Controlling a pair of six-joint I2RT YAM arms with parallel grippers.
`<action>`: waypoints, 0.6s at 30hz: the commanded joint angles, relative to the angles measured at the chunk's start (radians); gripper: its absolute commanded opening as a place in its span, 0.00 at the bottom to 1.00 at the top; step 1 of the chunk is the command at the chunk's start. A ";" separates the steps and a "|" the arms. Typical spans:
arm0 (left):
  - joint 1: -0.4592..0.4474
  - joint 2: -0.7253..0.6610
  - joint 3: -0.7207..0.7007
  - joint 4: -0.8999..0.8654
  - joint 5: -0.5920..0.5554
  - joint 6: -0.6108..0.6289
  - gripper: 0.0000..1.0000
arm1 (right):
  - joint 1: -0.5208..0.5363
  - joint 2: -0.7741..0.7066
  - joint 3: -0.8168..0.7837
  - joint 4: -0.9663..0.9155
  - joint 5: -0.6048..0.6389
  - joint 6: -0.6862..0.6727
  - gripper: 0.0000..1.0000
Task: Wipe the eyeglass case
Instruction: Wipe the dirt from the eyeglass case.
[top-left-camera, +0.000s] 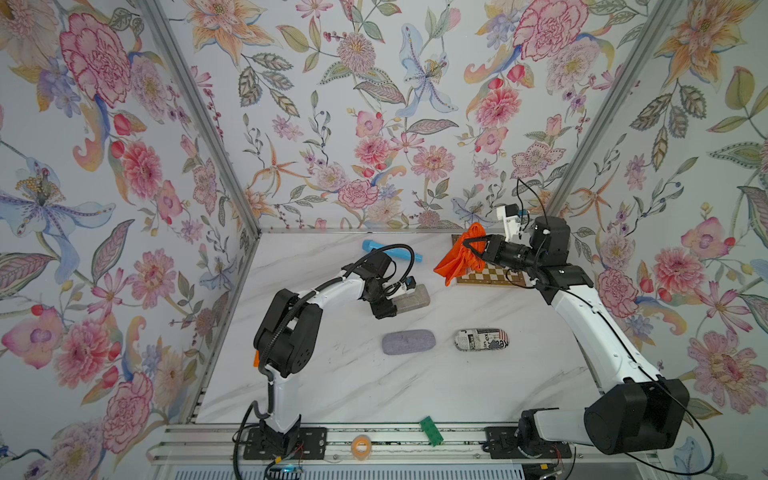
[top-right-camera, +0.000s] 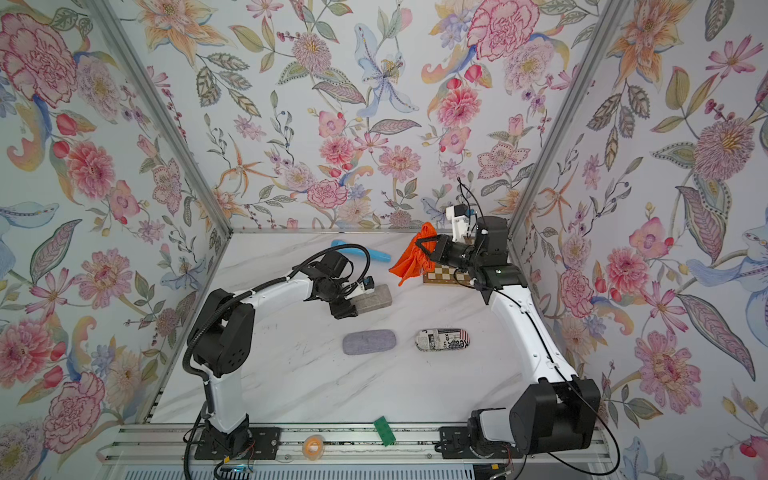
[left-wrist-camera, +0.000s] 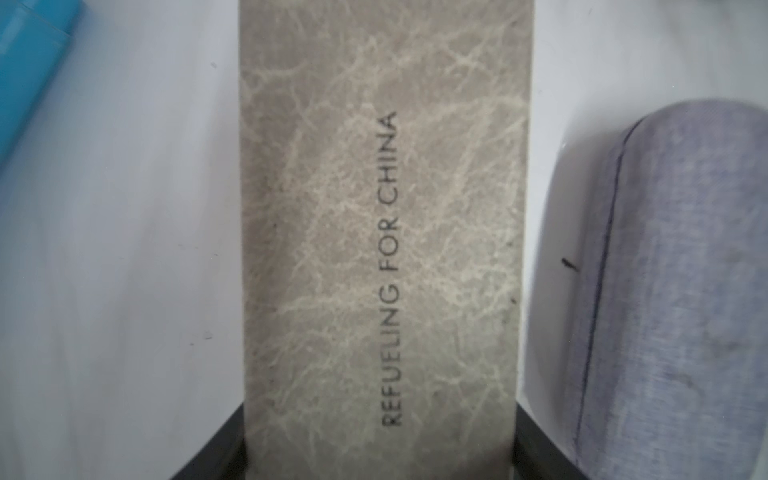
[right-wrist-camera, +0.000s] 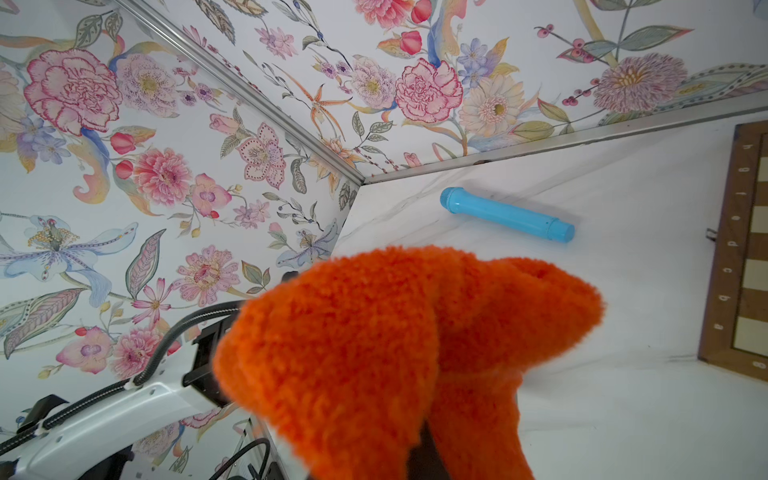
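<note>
A grey-beige marbled eyeglass case (top-left-camera: 415, 299) (top-right-camera: 376, 299) printed "REFUELING FOR CHINA" (left-wrist-camera: 374, 208) is held just above the white marble table, left of centre. My left gripper (top-left-camera: 384, 309) (top-right-camera: 345, 309) (left-wrist-camera: 380, 457) reaches down over its near end, and its black fingers (left-wrist-camera: 216, 453) press against the two long sides of the case. Over the back right of the table, my right gripper (top-left-camera: 471, 245) (top-right-camera: 424, 245) is shut on a fluffy orange cloth (top-left-camera: 455, 262) (top-right-camera: 409, 259) (right-wrist-camera: 374, 353). The cloth hangs in the air, apart from the case, and hides those jaws in the right wrist view.
A blue-grey fabric case (top-left-camera: 408, 341) (left-wrist-camera: 673, 291) and a newspaper-print case (top-left-camera: 481, 339) lie nearer the front. A blue tube (top-left-camera: 390, 249) (right-wrist-camera: 507, 214) lies at the back, with a chessboard (top-left-camera: 490, 274) (right-wrist-camera: 744, 249) under the cloth. A green brick (top-left-camera: 431, 431) and a tape roll (top-left-camera: 360, 446) rest on the front rail.
</note>
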 joint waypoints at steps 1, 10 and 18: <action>-0.013 -0.113 -0.006 0.075 0.063 -0.095 0.50 | 0.038 -0.005 0.029 -0.099 -0.015 -0.036 0.00; -0.072 -0.265 -0.031 0.196 0.034 -0.213 0.50 | 0.171 0.092 0.093 -0.106 0.045 -0.031 0.00; -0.094 -0.396 -0.154 0.397 0.019 -0.340 0.48 | 0.389 0.195 0.035 0.048 0.046 0.113 0.00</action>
